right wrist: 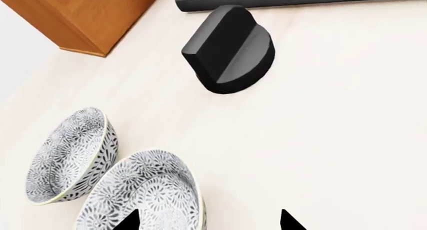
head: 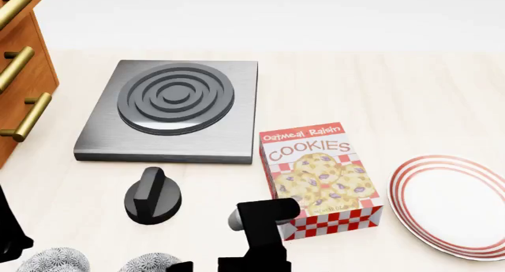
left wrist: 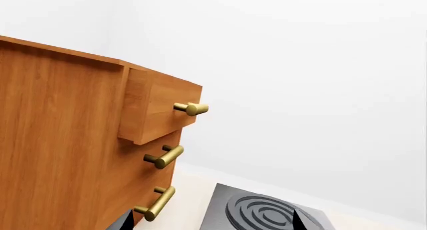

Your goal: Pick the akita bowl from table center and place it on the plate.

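Pale cream wooden table (head: 410, 88) with a plain white wall behind, and a wooden drawer cabinet (left wrist: 60, 140) at the left edge. Two patterned bowls sit apart at the near edge. The akita bowl (right wrist: 143, 192) is upright, mouth up, nothing inside, and being round it has no long axis. The second bowl (right wrist: 67, 155) is also empty. The right gripper (right wrist: 208, 221) hangs spread over the akita bowl, one tip above it. Left gripper (left wrist: 210, 221) is spread too, at the near left edge. The plate (head: 453, 204) sits empty far right, past the cookie box (head: 320, 177) and knob (head: 152, 196).
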